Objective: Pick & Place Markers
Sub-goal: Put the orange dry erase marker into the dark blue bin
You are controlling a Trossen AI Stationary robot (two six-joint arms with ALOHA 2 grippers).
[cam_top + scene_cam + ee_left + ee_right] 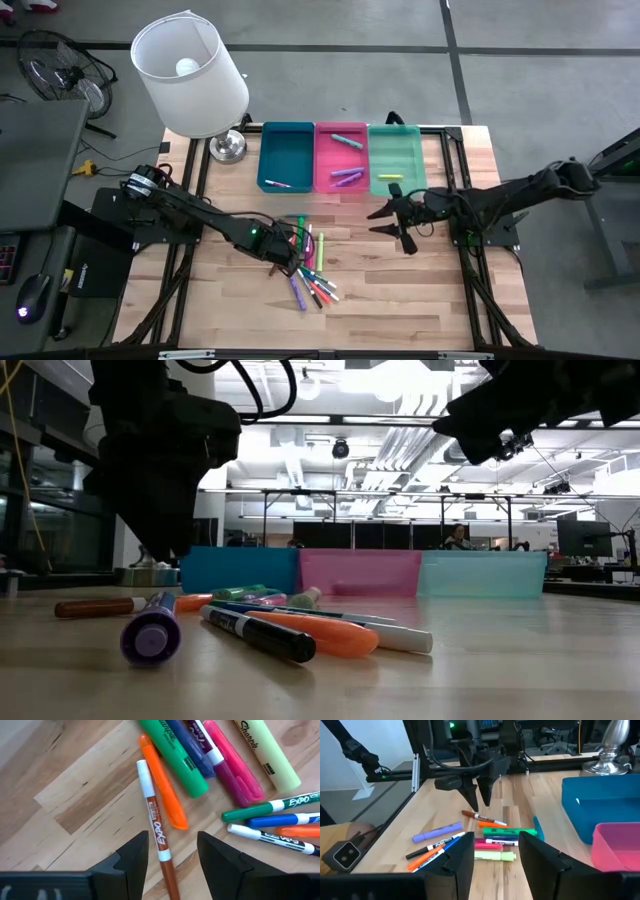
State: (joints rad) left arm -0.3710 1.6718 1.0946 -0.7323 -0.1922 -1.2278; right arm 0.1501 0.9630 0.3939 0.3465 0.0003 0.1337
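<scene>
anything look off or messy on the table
Nothing damaged. The markers lie in a loose, crisscrossed heap on the wood by the left tool, while only a few sit in the trays. The right tool hovers nearby.

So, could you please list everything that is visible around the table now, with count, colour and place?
loose markers: about a dozen, mixed colours, in a pile on the table's near middle
markers in trays: a few; one in the blue tray, teal and purple ones in the pink tray, one yellow in the green tray
blue tray: one, far edge, leftmost of the row
pink tray: one, middle of the row
green tray: one, rightmost of the row
lamp: one, white shade, silver base, far left corner
fan: one, dark, on the floor beyond the left side
table: one, light wood
left arm: one, dark, jaws open over the pile
right arm: one, dark, jaws open near the green tray
</scene>
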